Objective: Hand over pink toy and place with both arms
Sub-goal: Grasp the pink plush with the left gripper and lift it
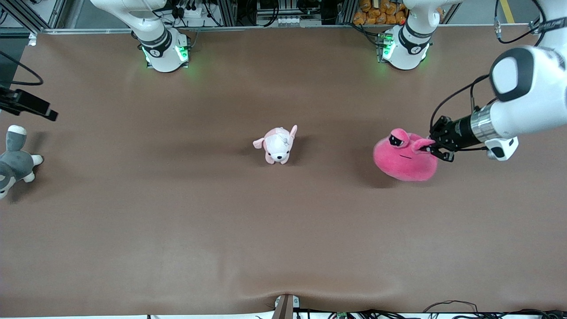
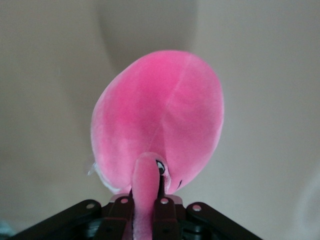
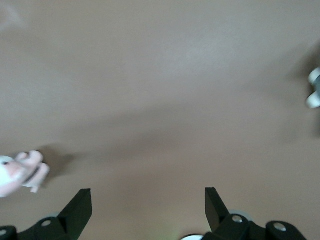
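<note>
The pink toy [image 1: 404, 157], a hot-pink round plush with sleepy black eyes, is toward the left arm's end of the table. My left gripper [image 1: 432, 147] reaches in from the side and is shut on one of its bulging eye lobes. In the left wrist view the lobe is pinched between the black fingers [image 2: 165, 206], and the toy's body [image 2: 160, 115] fills the middle. I cannot tell whether the toy rests on the table or hangs just above it. My right gripper [image 3: 147, 197] stands open over bare table, holding nothing.
A small pale pink-and-white puppy plush [image 1: 278, 145] stands at the table's middle. A grey-and-white husky plush [image 1: 13, 161] lies at the right arm's end, near the edge. Brown table [image 1: 266, 230] stretches wide toward the front camera.
</note>
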`<state>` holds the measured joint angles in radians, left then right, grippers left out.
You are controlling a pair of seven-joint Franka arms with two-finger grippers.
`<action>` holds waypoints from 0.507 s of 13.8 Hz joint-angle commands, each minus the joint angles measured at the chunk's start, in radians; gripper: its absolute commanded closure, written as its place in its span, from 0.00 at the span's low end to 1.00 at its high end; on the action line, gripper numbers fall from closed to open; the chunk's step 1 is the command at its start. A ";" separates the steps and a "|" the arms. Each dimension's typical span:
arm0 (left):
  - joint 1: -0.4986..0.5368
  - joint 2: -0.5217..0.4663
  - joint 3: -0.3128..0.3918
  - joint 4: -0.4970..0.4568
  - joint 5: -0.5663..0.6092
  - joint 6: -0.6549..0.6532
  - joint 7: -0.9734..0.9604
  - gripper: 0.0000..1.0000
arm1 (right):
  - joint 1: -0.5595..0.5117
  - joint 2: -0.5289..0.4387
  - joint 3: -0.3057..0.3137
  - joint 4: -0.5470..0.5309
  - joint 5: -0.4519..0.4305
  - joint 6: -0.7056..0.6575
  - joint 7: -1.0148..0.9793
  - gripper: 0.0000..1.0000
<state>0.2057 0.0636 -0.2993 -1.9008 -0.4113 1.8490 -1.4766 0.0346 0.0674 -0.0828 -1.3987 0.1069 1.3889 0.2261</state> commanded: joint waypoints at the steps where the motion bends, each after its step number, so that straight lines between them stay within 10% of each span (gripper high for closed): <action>1: -0.002 0.012 -0.047 0.145 -0.136 -0.070 -0.146 1.00 | 0.088 0.008 0.000 0.023 0.071 -0.033 0.294 0.00; 7: -0.069 0.148 -0.238 0.374 -0.199 -0.045 -0.568 1.00 | 0.266 0.023 0.000 0.015 0.290 -0.022 1.003 0.00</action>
<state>0.1795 0.1278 -0.5097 -1.6218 -0.5956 1.8065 -1.9391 0.2444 0.0700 -0.0728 -1.3989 0.3390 1.3687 1.0448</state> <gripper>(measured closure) 0.885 0.000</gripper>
